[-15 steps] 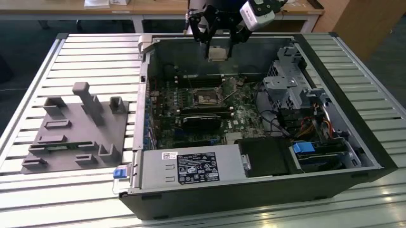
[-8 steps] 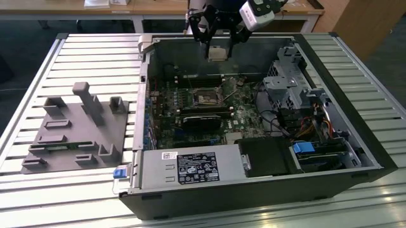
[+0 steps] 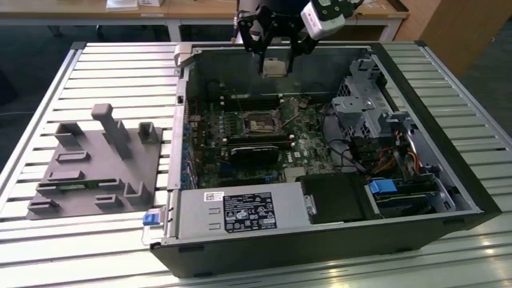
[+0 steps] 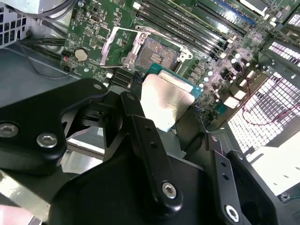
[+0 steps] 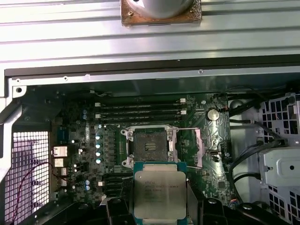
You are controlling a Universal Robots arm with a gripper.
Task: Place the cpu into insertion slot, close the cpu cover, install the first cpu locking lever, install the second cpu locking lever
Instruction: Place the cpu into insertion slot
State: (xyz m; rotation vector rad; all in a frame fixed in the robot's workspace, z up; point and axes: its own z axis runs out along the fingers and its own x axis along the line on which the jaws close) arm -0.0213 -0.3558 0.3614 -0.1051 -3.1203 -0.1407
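Observation:
My gripper (image 3: pixel 275 60) hangs above the far wall of the open computer case, shut on the cpu (image 3: pixel 275 67), a pale silver square chip held by its edges. In both wrist views the cpu (image 4: pixel 166 101) (image 5: pixel 159 192) sits between the black fingers (image 4: pixel 140 131), well above the board. The insertion slot (image 3: pixel 260 123) (image 4: pixel 158 54) (image 5: pixel 149 145) is a black square socket on the green motherboard (image 3: pixel 240 171), uncovered and with nothing in it. The cpu cover (image 4: pixel 118 46) (image 5: pixel 198 146), a silver frame, is flipped open beside the slot.
The black case (image 3: pixel 448 180) lies open on a slatted metal table (image 3: pixel 120 66). A grey power supply box (image 3: pixel 232 213) fills its near corner, and drive cages with cables (image 3: pixel 376 120) take the exterior view's right. A grey fixture block (image 3: pixel 96 162) sits on the table at the exterior view's left. Memory slots (image 5: pixel 140 110) run beside the socket.

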